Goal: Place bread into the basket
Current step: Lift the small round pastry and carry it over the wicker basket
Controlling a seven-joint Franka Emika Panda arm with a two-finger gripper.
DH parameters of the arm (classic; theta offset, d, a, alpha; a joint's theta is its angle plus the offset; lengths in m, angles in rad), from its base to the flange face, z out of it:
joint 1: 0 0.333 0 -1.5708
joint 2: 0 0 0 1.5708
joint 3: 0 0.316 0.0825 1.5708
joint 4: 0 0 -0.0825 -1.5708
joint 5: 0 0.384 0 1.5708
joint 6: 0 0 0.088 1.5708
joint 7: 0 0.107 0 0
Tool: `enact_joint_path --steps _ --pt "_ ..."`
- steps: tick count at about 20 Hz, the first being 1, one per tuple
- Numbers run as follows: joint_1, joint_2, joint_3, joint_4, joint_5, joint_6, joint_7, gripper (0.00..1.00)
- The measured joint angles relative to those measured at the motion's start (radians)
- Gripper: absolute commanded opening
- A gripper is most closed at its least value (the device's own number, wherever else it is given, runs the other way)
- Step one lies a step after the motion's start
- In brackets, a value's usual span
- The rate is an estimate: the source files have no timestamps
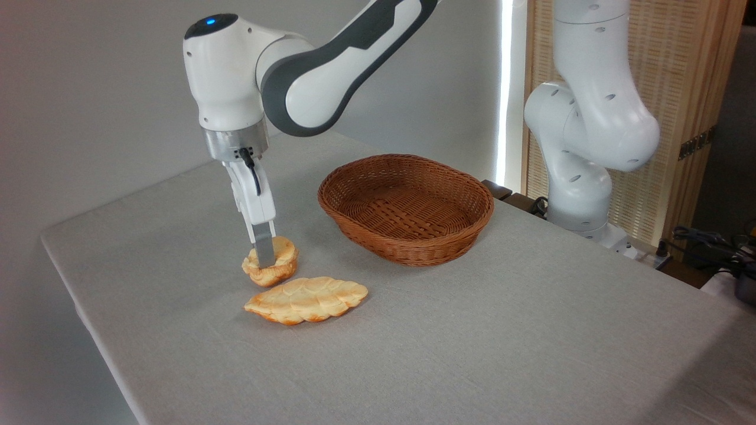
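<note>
Item one, at your left: the gripper [265, 255], pointing straight down from the white arm, its near grey finger lying across the front of the bread [271, 264]. The far finger is hidden, so you cannot tell whether the jaws have closed on the bun or merely straddle it.

Item two: the bread itself, a small round puffy bun, resting on the grey tablecloth [472, 342], well apart from the basket.

Item three: a flat leaf-shaped braided loaf [306, 299], lying just in front of the bun and close beside it.

Item four, to your right: the oval wicker basket [406, 208], reddish-brown, upright, nothing inside.

Item five: a second white robot arm [582, 147], at the table's far right edge.
</note>
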Motion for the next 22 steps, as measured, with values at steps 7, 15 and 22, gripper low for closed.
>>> enact_joint_path --steps 7,15,22 --pt "-0.004 -0.099 -0.01 0.028 -0.036 -0.147 -0.002 0.34" --pt "-0.005 -0.163 -0.024 0.087 -0.097 -0.475 -0.101 0.39" --pt "-0.007 -0.158 -0.079 0.085 -0.139 -0.706 -0.223 1.0"
